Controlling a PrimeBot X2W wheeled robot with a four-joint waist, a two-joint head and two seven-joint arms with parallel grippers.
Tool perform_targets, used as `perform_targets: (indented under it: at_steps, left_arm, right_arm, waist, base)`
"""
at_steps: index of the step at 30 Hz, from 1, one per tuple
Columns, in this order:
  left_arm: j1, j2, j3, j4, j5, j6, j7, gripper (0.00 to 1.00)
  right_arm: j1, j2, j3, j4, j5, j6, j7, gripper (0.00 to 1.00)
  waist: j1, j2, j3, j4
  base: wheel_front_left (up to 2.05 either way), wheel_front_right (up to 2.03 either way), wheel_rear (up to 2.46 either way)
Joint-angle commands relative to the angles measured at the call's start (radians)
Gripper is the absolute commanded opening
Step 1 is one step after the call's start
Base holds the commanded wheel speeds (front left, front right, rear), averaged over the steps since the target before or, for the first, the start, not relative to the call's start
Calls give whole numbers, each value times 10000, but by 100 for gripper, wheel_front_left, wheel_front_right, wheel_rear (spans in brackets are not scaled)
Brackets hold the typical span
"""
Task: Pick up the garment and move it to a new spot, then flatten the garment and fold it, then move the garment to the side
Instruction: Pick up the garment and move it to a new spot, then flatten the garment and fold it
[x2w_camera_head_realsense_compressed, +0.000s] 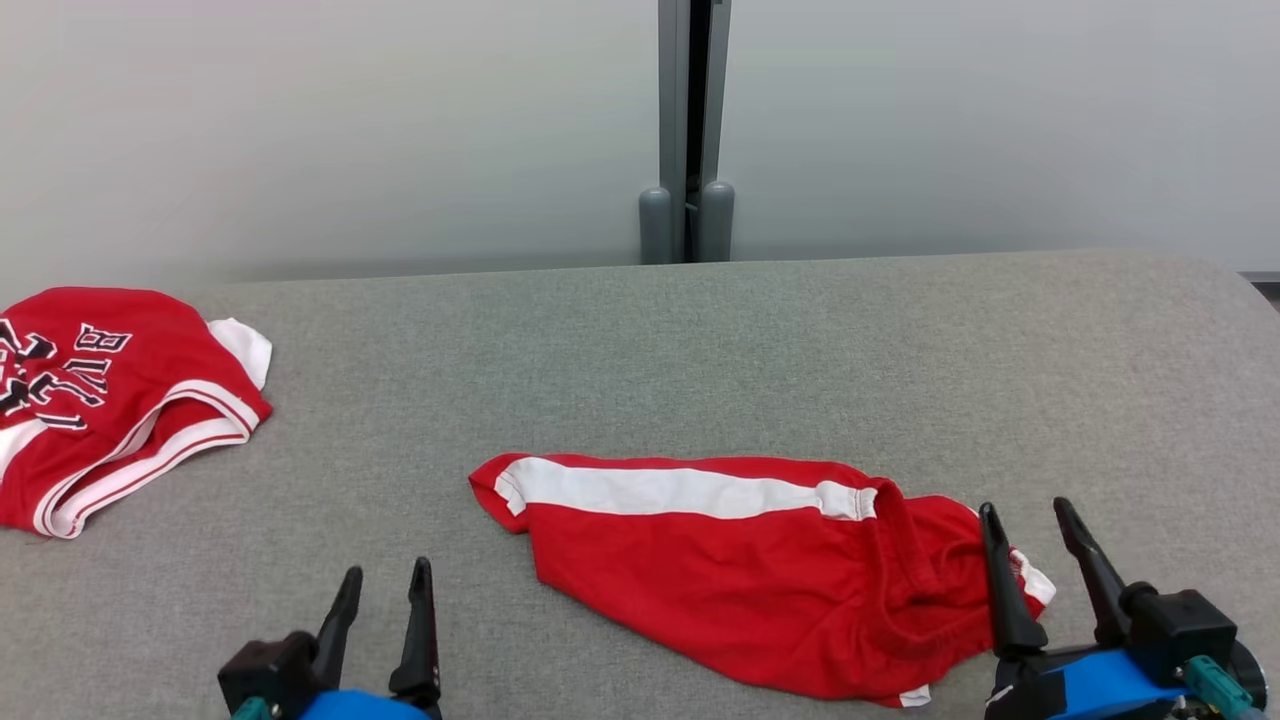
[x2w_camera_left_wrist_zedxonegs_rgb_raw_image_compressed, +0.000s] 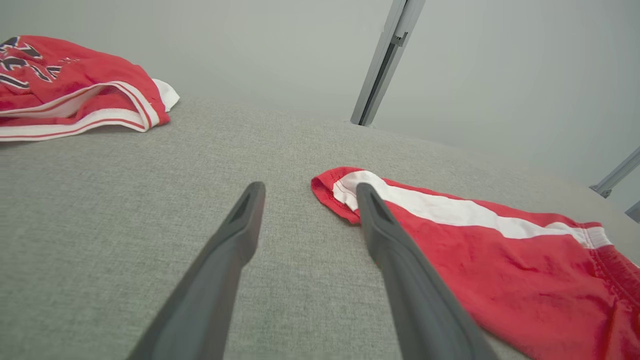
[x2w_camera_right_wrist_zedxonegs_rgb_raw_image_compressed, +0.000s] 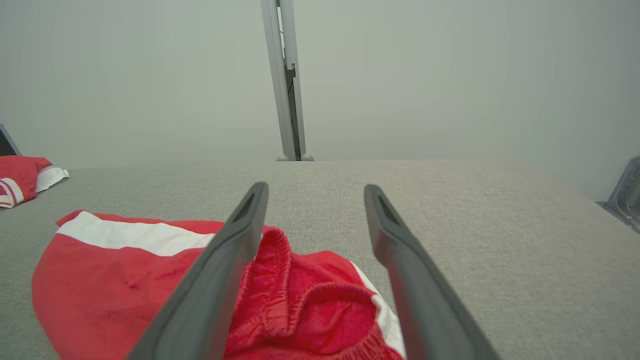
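Note:
The garment (x2w_camera_head_realsense_compressed: 760, 570) is a pair of red shorts with a white side stripe, lying folded lengthwise on the grey table (x2w_camera_head_realsense_compressed: 700, 330), front centre-right. Its elastic waistband (x2w_camera_right_wrist_zedxonegs_rgb_raw_image_compressed: 295, 295) is bunched at the right end. My left gripper (x2w_camera_head_realsense_compressed: 385, 585) stands open near the front edge, left of the shorts' leg hem (x2w_camera_left_wrist_zedxonegs_rgb_raw_image_compressed: 335, 192), holding nothing. Over the waistband end my right gripper (x2w_camera_head_realsense_compressed: 1030, 520) is open and empty too. The wrist views show both pairs of fingers spread wide, the garment (x2w_camera_left_wrist_zedxonegs_rgb_raw_image_compressed: 500, 250) to the right of the left pair and the garment (x2w_camera_right_wrist_zedxonegs_rgb_raw_image_compressed: 125, 280) under the right pair.
A second red garment (x2w_camera_head_realsense_compressed: 100, 400) with white trim and dark lettering lies folded at the table's left edge, also seen as the second garment (x2w_camera_left_wrist_zedxonegs_rgb_raw_image_compressed: 70, 90). A grey post (x2w_camera_head_realsense_compressed: 688, 130) stands behind the table against a pale wall. The table's rounded right corner (x2w_camera_head_realsense_compressed: 1230, 280) is at the back.

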Motion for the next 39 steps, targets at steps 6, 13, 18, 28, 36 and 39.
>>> perform_targets:
  at_steps: [6,13,18,28,36,39]
  left_arm:
    - [620,-360,433,-239,404,-224,-46,100]
    - [668,-571,632,7,549,-437,-46,100]
    - [640,-645,737,111,658,-528,-47,100]
    - [647,-708,829,190,937,-600,-47,100]
    - [581,-737,790,111,1147,-560,-47,100]
    - [501,-743,801,61,1209,-537,-47,100]
  right_arm:
    - [263,-34,209,248,105,1,-9,100]
    - [173,-36,344,423,165,1,-9,100]
    - [225,-36,396,479,182,1,-10,100]
    - [248,-36,425,512,111,1,-10,100]
    - [-94,-36,639,770,-268,1,-9,100]
    - [-563,-34,838,1114,-312,1,222,100]
  waist:
    - [1,0,-67,62]
    - [1,0,-116,44]
    - [1,0,-143,20]
    - [1,0,-144,14]
    - [1,0,-64,60]
    - [1,0,57,85]
  base:
    - [0,0,0]
    - [0,0,0]
    - [0,0,0]
    - [0,0,0]
    - [0,0,0]
    - [0,0,0]
